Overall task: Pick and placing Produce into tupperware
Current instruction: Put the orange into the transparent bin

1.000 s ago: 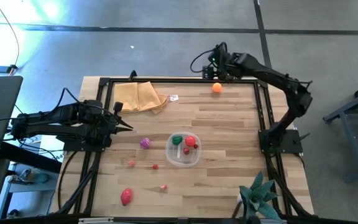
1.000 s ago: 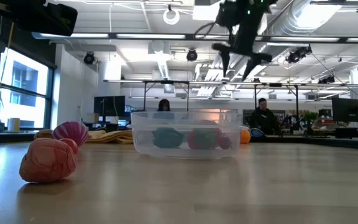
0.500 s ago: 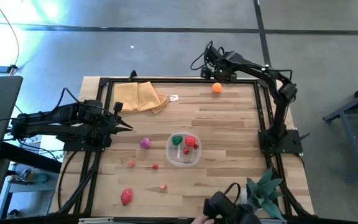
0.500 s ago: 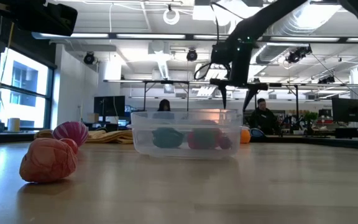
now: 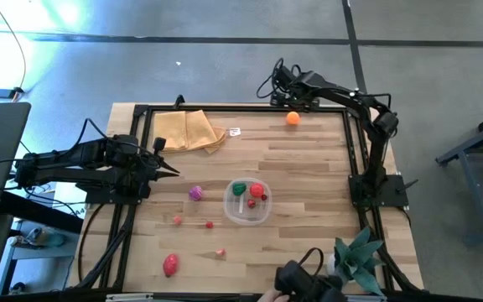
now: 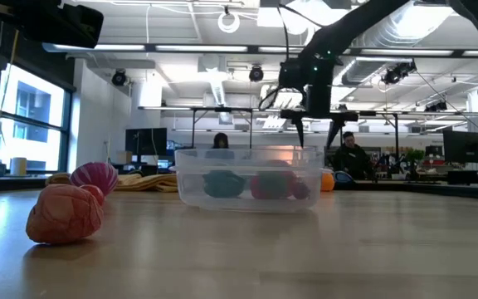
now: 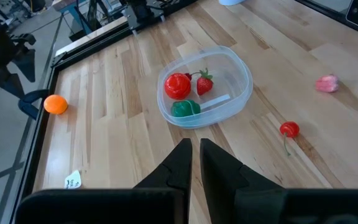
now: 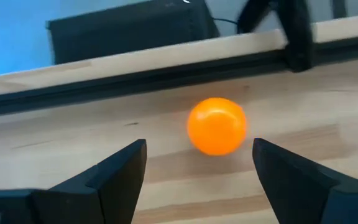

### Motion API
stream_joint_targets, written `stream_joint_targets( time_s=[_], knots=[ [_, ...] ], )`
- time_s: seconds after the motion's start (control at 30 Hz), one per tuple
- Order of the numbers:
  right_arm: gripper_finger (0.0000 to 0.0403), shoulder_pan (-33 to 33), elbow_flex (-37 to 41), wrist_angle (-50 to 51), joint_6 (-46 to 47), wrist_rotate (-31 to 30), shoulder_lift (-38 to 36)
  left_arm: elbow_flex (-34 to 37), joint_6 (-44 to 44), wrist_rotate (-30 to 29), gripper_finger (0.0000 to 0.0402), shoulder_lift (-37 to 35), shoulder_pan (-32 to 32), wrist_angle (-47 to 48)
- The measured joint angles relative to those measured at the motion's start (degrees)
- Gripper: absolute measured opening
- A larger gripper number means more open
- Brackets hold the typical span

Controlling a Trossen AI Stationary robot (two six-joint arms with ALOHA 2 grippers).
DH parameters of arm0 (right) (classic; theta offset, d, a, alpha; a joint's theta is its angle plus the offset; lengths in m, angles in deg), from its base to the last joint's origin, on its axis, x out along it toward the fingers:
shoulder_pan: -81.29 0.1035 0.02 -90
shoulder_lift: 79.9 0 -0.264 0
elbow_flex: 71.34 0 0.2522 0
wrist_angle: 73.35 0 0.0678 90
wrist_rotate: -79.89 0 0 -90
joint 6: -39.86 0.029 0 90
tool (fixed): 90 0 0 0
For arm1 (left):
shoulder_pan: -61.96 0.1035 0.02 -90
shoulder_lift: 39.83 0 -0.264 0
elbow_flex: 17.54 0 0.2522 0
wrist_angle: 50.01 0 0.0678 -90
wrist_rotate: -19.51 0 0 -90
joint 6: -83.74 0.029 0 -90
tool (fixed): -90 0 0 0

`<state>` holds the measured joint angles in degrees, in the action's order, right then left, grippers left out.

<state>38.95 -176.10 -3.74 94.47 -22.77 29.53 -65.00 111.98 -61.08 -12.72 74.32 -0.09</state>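
Note:
The clear round tupperware [image 5: 227,201] stands mid-table, its base flat on the wood, with a green and three red pieces of produce inside [image 7: 182,87]. An orange ball [image 5: 293,119] rests on the wood near the far edge. My right gripper [image 5: 285,101] hangs open above it. In the right wrist view its fingers stand on either side of the ball [image 8: 217,126] without touching. The low view shows those fingertips [image 6: 316,137] well above the table. A magenta piece [image 5: 195,194], small red pieces [image 5: 209,224] and a larger red one [image 5: 170,265] lie loose. My left gripper [image 5: 170,170] waits shut at the left.
A tan folded cloth [image 5: 189,130] lies at the far left. A spiky green plant [image 5: 357,256] stands at the near right corner. Beside the plant, at the near edge, is a dark object [image 5: 304,281] with a person's hand. A black frame [image 5: 225,109] rims the table.
My right gripper has come down toward the orange ball and a little toward the table's left edge, staying open. At the near edge a dark object with a person's hand has come into view beside the plant. The produce and the tupperware have not moved.

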Motion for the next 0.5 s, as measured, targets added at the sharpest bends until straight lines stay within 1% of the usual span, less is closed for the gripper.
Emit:
stream_joint_targets(
  time_s=[0.27, 0.5],
  knots=[
    [0.0284, -2.04, 0.02, 3.44, -0.71, 0.94, 0.45, 0.00, -0.01, 0.00, 0.0024, 0.00, 0.00, 0.00],
    [0.0284, -2.79, 0.00, 2.03, -2.13, 3.52, 3.59, 0.00, 0.01, 0.00, 0.0024, 0.02, 0.00, 0.00]
  ],
)
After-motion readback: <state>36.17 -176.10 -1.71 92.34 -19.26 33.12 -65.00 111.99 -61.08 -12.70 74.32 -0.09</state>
